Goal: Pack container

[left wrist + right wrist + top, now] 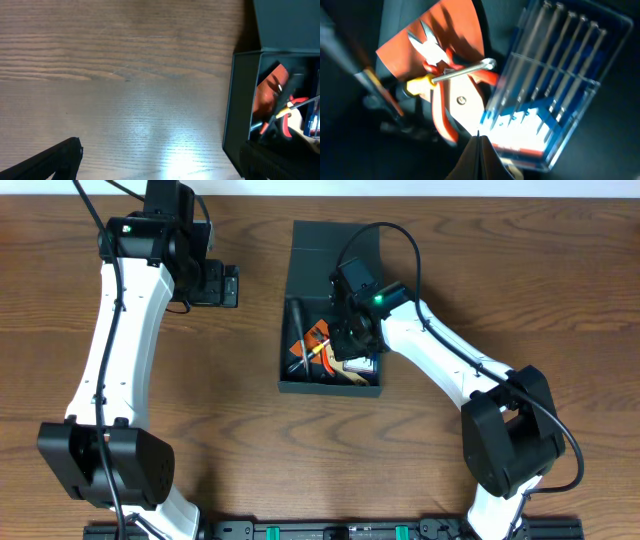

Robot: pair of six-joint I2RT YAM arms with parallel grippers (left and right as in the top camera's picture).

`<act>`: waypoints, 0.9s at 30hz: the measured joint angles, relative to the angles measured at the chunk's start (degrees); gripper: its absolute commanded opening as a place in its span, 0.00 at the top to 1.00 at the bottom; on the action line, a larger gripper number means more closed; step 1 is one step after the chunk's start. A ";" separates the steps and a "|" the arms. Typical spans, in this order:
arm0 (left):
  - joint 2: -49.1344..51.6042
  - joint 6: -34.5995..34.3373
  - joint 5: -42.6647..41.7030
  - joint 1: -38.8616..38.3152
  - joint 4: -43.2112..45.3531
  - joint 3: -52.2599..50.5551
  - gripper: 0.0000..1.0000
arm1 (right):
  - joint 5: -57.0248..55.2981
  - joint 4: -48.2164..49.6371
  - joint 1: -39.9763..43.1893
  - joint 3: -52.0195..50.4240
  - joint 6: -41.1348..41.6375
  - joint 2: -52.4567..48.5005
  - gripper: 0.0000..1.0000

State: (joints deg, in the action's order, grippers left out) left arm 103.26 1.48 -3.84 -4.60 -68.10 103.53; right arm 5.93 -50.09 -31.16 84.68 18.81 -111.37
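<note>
Right gripper: Jaws pressed together with nothing caught between them, the tips lowered into the open box.
Container: The dark, matte box sits on the wooden table with its flap lid thrown back flat. The right gripper hangs inside its walls, while the left gripper stands outside it, apart from the lid's side.
Beneath the right tips: A pair of red-handled pliers lies just ahead of the closed fingers on an orange card, its bright nose pointing away from them.
Across the pliers: A yellow-handled tool with a slim metal shaft lies over the red handles, touching them.
To one side of the right tips: A clear plastic case holds a row of slender drivers side by side. It sits just beside the pliers, and glare washes out its near end.
To the other side: A dark tool with an orange stripe lies in shadow, too blurred to name.
Left gripper: Fingers spread wide, with nothing between them but bare wood grain. In its own wrist view, one dark finger shows at the lower edge and the box's open mouth lies beyond the opposite finger.
Left arm: White links reach up the table's side to the gripper, clear of the box.
</note>
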 measured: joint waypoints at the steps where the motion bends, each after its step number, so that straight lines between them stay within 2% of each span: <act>1: 0.00 0.02 0.00 0.00 0.15 0.00 0.01 | -0.22 -0.92 0.00 0.68 -0.04 0.04 0.99; 7: 0.00 0.02 0.00 0.00 0.98 0.00 0.01 | -1.51 -7.72 0.00 11.52 -2.05 3.69 0.99; 12: 0.00 0.00 0.00 0.00 3.13 0.00 0.01 | 2.19 -11.39 -0.92 19.96 -6.32 11.82 0.99; 17: 0.00 0.00 0.07 0.00 3.67 0.00 0.01 | 8.28 -12.39 -5.14 21.33 -10.82 15.47 0.99; 27: 0.00 0.02 2.80 0.13 4.04 0.00 0.01 | 11.13 -10.34 -10.51 21.27 -14.84 10.16 0.99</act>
State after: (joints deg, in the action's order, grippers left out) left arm 103.26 1.50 -1.04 -4.47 -64.05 103.53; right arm 17.06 -60.42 -41.67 105.95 3.97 -101.21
